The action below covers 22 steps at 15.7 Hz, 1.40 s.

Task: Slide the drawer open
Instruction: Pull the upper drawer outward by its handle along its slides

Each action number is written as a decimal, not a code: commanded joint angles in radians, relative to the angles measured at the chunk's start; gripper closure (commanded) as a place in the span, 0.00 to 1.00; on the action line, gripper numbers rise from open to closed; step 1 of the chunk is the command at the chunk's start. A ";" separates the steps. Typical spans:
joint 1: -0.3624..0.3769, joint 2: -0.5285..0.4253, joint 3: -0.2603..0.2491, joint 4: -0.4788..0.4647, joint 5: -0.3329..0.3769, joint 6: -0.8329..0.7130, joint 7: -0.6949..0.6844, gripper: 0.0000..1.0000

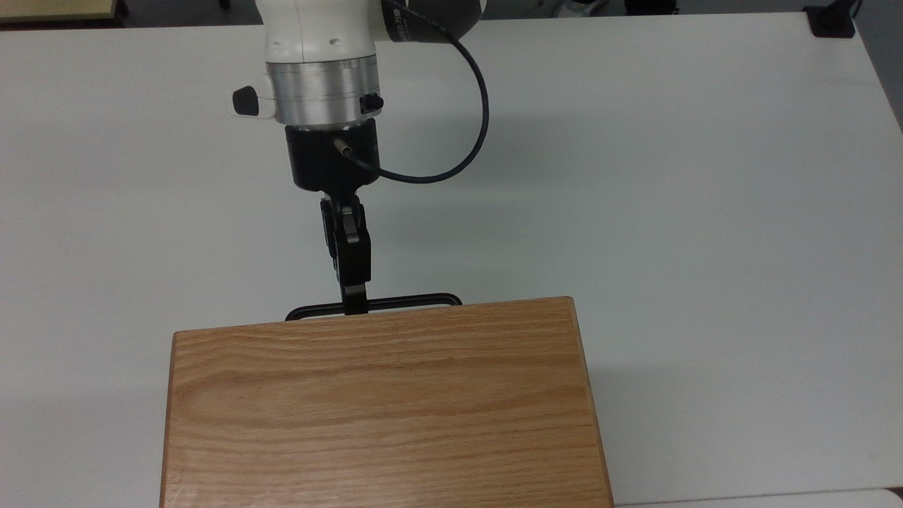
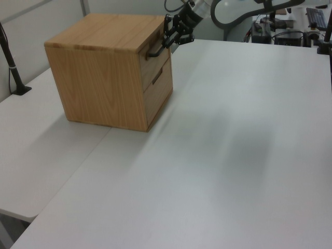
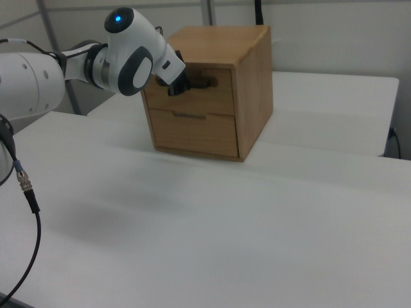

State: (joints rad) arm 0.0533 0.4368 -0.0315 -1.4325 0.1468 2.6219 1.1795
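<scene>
The drawer (image 3: 218,96) is the upper one of two in an oak cabinet (image 1: 381,409), its front flush with the cabinet face. Its thin black bar handle (image 1: 413,300) juts out past the cabinet's top edge in the top view and also shows in the left view (image 2: 154,52). My gripper (image 1: 353,305) points at the cabinet and sits at the handle, left of its middle in the top view. It is closing, with one finger (image 1: 353,271) lying over the bar. In the left view the gripper (image 2: 167,42) reaches the handle from the right; in the right view (image 3: 176,86) from the left.
A lower drawer (image 3: 192,131) sits under the upper one. The cabinet stands on a white table (image 1: 705,212). A black cable (image 1: 483,120) loops off the wrist. A black post (image 2: 11,62) stands at the left view's left edge, a black clamp (image 1: 829,21) at the table's far corner.
</scene>
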 commanded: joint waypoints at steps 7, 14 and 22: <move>-0.009 -0.159 0.001 -0.104 -0.007 -0.239 -0.196 0.98; -0.050 -0.302 0.001 -0.189 -0.030 -0.554 -0.304 0.98; -0.061 -0.407 0.004 -0.302 -0.095 -0.683 -0.331 0.97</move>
State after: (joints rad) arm 0.0032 0.1127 -0.0334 -1.6330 0.0905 1.9979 0.9289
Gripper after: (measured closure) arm 0.824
